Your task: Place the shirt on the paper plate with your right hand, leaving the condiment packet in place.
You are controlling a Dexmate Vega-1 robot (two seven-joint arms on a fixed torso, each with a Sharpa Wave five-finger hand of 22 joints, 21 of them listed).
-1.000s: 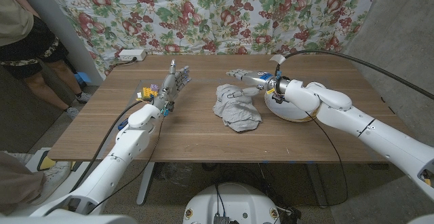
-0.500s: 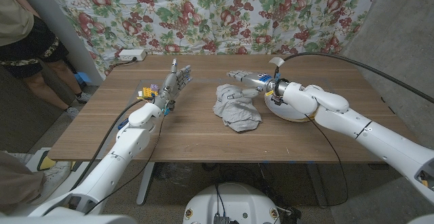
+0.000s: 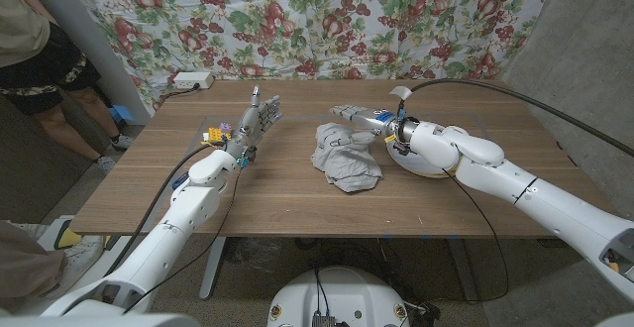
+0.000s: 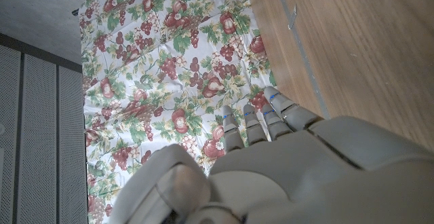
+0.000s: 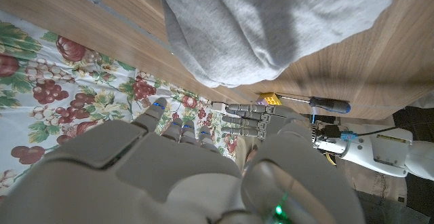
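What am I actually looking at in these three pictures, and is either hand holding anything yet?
You are looking at a robot with two white arms at a wooden table, each arm ending in a hand with fingers. The wide picture comes from a camera on its head, looking down. The other two come from cameras on the wrists, looking along the palm of each hand, and they are turned, so the table shows above.

In the head view, the crumpled grey shirt lies mid-table. The white paper plate lies beside it, partly under the right arm. The right hand reaches out over the shirt's far edge, fingers extended, holding nothing. The left hand stands near some small colourful items, also holding nothing. A person stands at the left edge.
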